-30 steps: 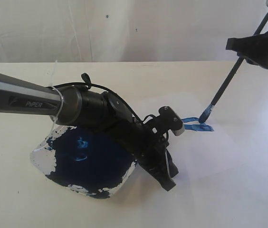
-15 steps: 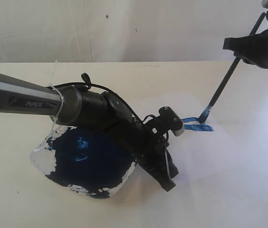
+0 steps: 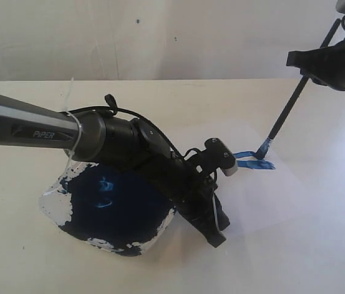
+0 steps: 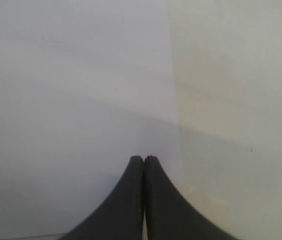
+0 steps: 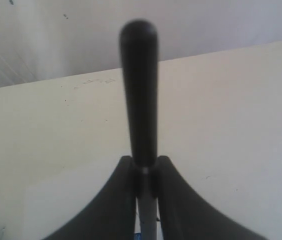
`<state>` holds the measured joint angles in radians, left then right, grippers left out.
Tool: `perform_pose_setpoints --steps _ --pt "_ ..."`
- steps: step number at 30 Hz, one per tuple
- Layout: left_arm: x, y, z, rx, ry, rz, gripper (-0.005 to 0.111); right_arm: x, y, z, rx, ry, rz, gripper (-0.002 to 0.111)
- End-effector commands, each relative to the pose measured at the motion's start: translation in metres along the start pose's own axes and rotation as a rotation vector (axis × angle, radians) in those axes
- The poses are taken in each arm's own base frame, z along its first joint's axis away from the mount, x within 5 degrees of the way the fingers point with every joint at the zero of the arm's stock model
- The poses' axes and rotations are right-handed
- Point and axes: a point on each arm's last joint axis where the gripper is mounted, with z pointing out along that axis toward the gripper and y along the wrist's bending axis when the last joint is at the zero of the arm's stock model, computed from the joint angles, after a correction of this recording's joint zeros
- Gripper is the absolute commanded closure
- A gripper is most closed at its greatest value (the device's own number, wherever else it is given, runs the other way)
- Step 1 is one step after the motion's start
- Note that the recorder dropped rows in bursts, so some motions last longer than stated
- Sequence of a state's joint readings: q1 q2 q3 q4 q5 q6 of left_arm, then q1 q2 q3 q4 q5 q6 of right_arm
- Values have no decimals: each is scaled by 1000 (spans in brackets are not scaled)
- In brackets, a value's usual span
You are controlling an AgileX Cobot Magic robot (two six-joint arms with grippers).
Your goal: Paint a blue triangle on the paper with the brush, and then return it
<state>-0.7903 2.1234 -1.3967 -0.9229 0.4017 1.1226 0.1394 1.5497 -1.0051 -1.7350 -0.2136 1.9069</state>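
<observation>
Grey left arm (image 3: 25, 125) lettered PiPER, looped black cable (image 3: 129, 113), black tapered left end effector (image 4: 143, 160)

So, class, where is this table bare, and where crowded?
Free: cream table right of the white paper sheet, and the strip along the wall. Crowded: around the clear dish of dark-blue paint, black left arm and blue triangle outline.

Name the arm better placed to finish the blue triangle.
Right. The right gripper is shut on the brush, whose tip meets the blue triangle on the paper. The left gripper is shut and empty.
</observation>
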Motion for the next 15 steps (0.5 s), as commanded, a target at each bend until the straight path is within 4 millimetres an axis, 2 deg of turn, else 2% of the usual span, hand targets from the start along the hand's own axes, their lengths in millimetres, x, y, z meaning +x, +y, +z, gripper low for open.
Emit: perform_pose_setpoints --steps 1,15 --pt "1 -2 0 23 2 -8 107 -1 -1 -6 28 -15 -7 108" --pt "1 -2 0 23 2 -8 107 11 -5 -20 75 -14 -4 108"
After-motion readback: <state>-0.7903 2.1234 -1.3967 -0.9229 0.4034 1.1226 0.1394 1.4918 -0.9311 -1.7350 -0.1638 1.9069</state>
